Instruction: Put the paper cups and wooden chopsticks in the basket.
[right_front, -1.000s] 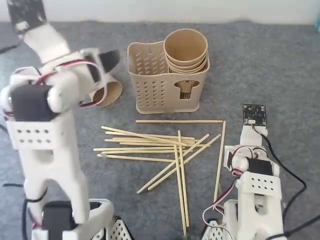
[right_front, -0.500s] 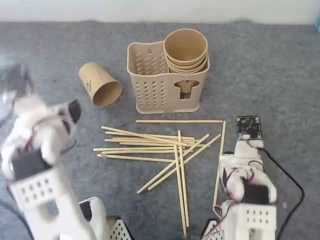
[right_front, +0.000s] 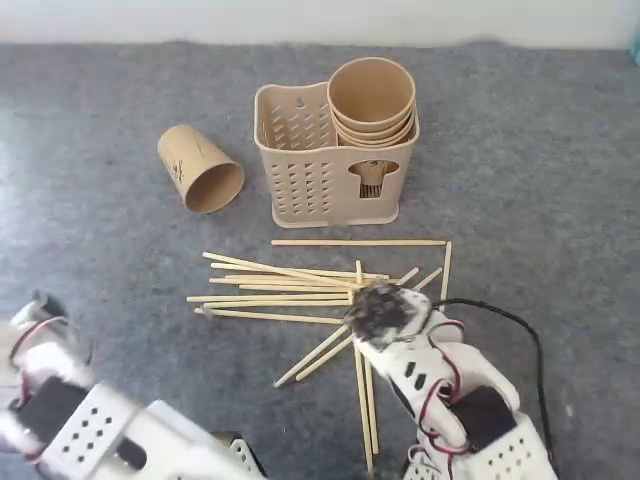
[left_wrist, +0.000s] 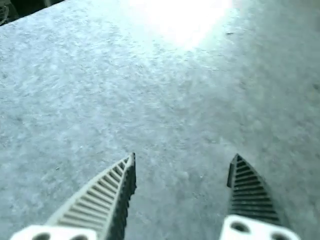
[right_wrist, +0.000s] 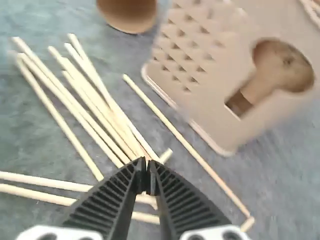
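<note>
A beige slotted basket (right_front: 320, 160) stands at the back centre, with a stack of brown paper cups (right_front: 372, 92) in its right half. One more paper cup (right_front: 200, 168) lies on its side to the basket's left. Several wooden chopsticks (right_front: 290, 282) lie scattered on the carpet in front of the basket. My right arm (right_front: 385, 312) hangs over the right part of that pile. Its gripper (right_wrist: 148, 169) is shut, empty, just above crossing chopsticks (right_wrist: 75, 110), facing the basket (right_wrist: 225, 75) and the cup (right_wrist: 127, 12). My left gripper (left_wrist: 183, 162) is open over bare carpet.
Grey carpet (right_front: 560, 160) covers the table, with a pale wall edge along the back. My left arm (right_front: 60, 400) sits low at the front left corner. A black cable (right_front: 520, 325) loops beside the right arm.
The left arm has swung down from beside the lying cup to the front left corner. The right arm has moved left over the chopsticks.
</note>
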